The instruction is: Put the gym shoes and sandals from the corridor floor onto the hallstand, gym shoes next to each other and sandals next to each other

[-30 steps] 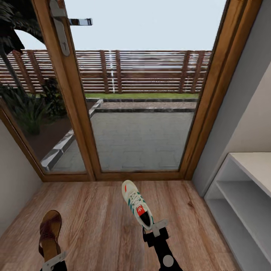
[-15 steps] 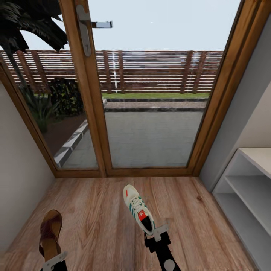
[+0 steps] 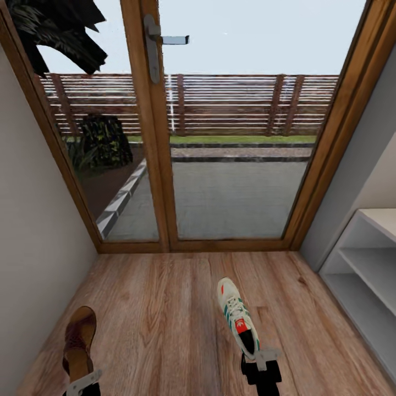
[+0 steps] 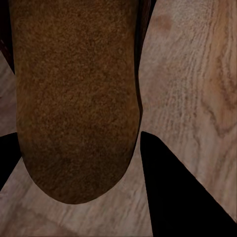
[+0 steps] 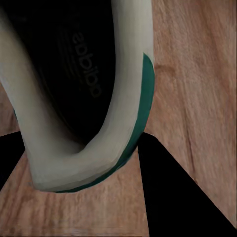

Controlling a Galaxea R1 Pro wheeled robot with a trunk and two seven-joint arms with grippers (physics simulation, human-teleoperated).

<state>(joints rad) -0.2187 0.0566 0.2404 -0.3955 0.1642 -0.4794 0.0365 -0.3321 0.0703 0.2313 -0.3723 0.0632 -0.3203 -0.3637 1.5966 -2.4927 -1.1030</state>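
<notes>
— What is gripped by the right gripper [image 3: 263,357]?
— A sneaker [image 3: 237,320] is clamped at its heel, toe pointed toward the glass door [image 3: 220,137], above the floor [image 3: 165,308].
— And the left gripper [image 3: 82,382]?
— A sandal [image 3: 78,341] is pinched at its heel. The shoe rack [image 3: 368,264] is seen well apart, at the right.

Wood-plank flooring [image 3: 165,308] is being bordered by a wood-framed glass door [image 3: 231,165], through which a slatted fence [image 3: 247,104] is being shown.
</notes>
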